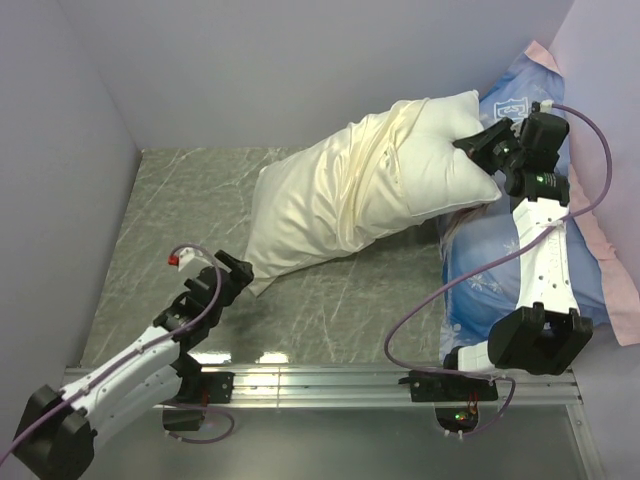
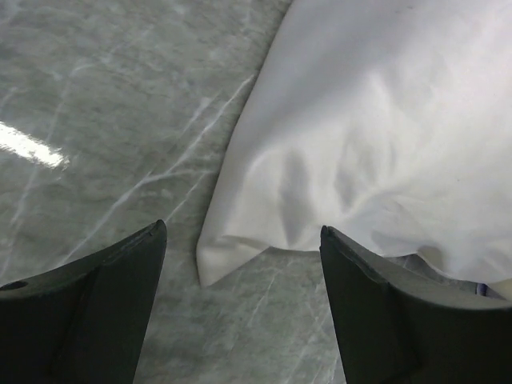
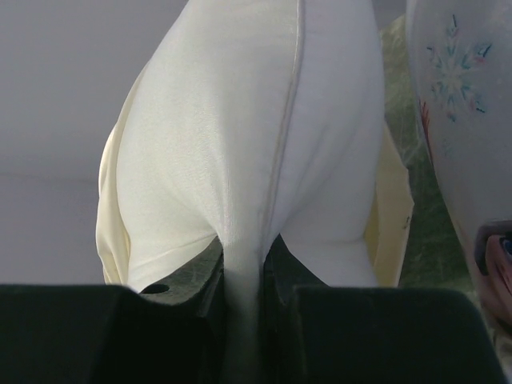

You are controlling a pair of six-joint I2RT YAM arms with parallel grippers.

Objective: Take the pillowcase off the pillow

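The grey marbled table top [image 1: 180, 200] carries a large plump white pillow [image 1: 440, 150] lying slantwise, from the middle toward the far right corner. A thin, wrinkly cream fabric pillowcase [image 1: 310, 210] covers the pillow's near left part. The pillow's far right end stands bare out of the case's bunched mouth. The closed corner of the case rests on the table at the near left.

A blue cartoon-print pillow with a pink edge [image 1: 475, 240] lies at the right, under the right arm and partly behind the white pillow.

The right gripper [image 1: 470, 148] is at the bare end. In the right wrist view its fingers [image 3: 336, 320] are clamped narrowly on the pillow's white seamed edge, with cream cloth showing on either side.

The left gripper [image 1: 235, 270] sits low by the case's near corner. Its fingers [image 2: 104, 304] are spread wide, the corner lying between them untouched.
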